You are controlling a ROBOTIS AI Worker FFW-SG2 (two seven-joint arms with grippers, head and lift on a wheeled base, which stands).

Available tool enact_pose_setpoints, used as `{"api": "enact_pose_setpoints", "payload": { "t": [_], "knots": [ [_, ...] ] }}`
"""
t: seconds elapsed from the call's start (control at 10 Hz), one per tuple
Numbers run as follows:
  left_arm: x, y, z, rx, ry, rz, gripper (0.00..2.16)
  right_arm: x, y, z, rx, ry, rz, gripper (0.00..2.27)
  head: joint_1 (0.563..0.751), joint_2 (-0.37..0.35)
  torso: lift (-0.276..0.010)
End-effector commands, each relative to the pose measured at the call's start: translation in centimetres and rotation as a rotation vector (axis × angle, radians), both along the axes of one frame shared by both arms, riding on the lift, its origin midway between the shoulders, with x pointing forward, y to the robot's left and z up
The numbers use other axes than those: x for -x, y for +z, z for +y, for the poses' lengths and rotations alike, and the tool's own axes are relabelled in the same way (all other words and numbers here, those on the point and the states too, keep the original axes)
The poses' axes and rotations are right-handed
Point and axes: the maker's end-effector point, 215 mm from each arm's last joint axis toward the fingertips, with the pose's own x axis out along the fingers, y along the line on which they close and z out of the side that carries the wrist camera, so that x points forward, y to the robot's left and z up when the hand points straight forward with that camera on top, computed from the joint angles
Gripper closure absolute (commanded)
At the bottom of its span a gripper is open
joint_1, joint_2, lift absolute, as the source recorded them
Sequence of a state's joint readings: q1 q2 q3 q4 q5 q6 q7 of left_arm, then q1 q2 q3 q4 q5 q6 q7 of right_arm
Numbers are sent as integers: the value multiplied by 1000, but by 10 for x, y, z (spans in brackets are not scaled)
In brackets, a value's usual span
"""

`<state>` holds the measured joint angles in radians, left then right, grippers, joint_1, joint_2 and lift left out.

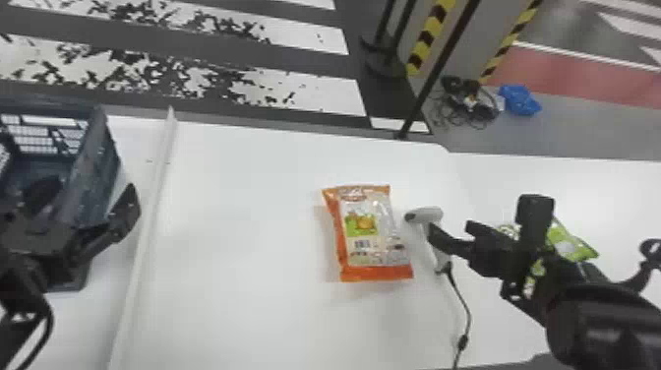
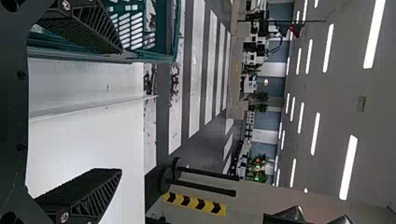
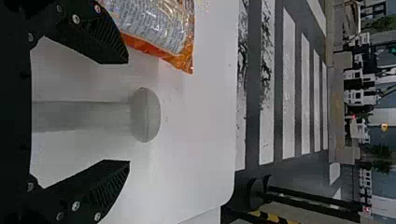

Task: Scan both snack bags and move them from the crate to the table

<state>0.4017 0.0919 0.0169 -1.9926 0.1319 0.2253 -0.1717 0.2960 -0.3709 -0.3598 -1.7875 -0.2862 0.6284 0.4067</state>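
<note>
Right gripper (image 1: 452,231): one, spread wide, empty.
Left gripper (image 1: 91,189): one, likewise.
Crate (image 1: 98,162): one, at your left.
Orange snack bag (image 1: 361,226): one, on your table (image 1: 236,246).
Green snack bag (image 1: 573,243): one, also there.
Scanner (image 1: 429,214): one, between them.

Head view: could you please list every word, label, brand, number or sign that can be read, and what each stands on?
Nothing can be read.
Orange snack bag: print too small to read.
Green snack bag: partly behind the right arm, print unreadable.
Scanner: no lettering to make out.
</note>
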Motion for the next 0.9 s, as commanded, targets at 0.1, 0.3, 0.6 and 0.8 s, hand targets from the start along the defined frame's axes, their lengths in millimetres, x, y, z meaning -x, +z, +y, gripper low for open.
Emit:
{"api": "enact_pose_setpoints", "payload": {
  "t": [0.1, 0.3, 0.6, 0.8],
  "knots": [
    [0, 0, -1, 2, 1, 0, 87, 19, 5, 29, -119, 49, 66, 127, 695, -256, -88],
    [1, -2, 1, 0, 2, 3, 87, 27, -5, 54, -191, 111, 125, 124, 695, -235, -88],
    [1, -2, -1, 2, -1, 3, 87, 26, -30, 81, -202, 172, 190, 124, 695, -199, -88],
    [-1, -1, -2, 1, -4, 1, 87, 27, -51, 93, -201, 213, 246, 124, 695, -178, -88]
  ]
}}
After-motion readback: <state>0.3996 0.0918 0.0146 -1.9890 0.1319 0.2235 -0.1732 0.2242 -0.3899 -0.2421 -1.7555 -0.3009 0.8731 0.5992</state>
